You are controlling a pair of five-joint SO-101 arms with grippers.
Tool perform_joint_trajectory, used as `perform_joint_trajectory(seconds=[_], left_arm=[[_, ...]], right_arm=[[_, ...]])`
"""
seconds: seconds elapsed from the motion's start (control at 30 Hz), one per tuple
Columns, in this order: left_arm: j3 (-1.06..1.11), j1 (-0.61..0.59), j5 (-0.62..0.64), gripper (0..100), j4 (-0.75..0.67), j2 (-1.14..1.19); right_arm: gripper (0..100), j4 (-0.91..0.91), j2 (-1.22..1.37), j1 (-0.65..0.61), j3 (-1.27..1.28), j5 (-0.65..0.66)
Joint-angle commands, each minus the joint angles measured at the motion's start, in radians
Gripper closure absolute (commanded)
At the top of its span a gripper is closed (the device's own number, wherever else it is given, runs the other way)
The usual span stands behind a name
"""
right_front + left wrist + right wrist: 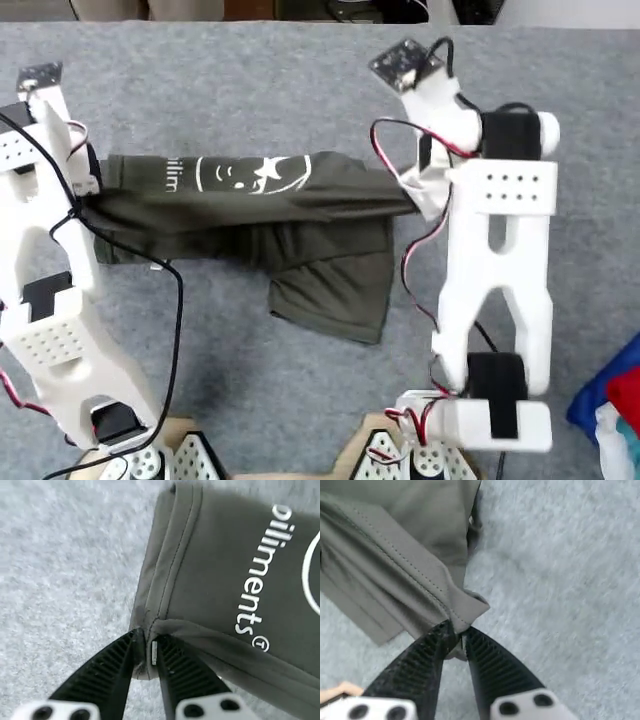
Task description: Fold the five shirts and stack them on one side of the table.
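The olive-green shirt (300,230) with white print lies partly folded across the middle of the grey felt-like table cover (250,400), one flap spreading toward the near side. The white left arm (55,330) and right arm (500,270) stand at its two ends. A pile of blue, red and white cloth (612,400) sits at the table's right edge. The left gripper (146,639) is pinched on one hem corner, the right gripper (457,630) on the opposite corner. Beyond the far edge, the room is indistinct.
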Motion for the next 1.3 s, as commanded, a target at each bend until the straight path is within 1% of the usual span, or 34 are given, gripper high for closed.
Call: perform_joint_trajectory(seconds=[0.0,0.13,0.23,0.47,0.67,0.73,0.9,1.1,1.17,1.27], left_arm=[[0.032,-0.023,-0.032,98,-0.005,-0.059],[0.063,-0.023,-0.049,98,-0.005,-0.058],[0.063,-0.021,-0.049,98,-0.005,-0.058],[0.064,-0.014,-0.049,98,-0.005,-0.058],[0.064,-0.011,-0.049,98,-0.005,-0.058],[0.064,-0.011,-0.049,98,-0.005,-0.058],[0.064,-0.011,-0.049,97,0.005,-0.058],[0.008,-0.017,-0.049,79,0.086,-0.065],[-0.055,-0.018,-0.049,75,0.132,-0.065],[-0.161,-0.018,-0.049,72,0.189,-0.065]], right_arm=[[99.4,0.005,-0.133,0.039,0.099,0.021],[99.4,0.005,-0.268,0.015,0.239,0.026],[99.4,-0.002,-0.357,-0.025,0.389,0.029],[99.4,-0.13,-0.529,-0.061,0.762,0.034],[99.2,-0.189,-0.615,-0.067,0.934,0.034],[97.6,-0.189,-0.618,-0.073,0.963,0.034],[94.2,-0.181,-0.622,-0.137,1.01,0.026],[88.7,-0.16,-0.624,-0.171,0.938,0.023],[85.1,-0.126,-0.622,-0.171,0.878,0.021],[79.8,-0.097,-0.619,-0.168,0.782,-0.017]])
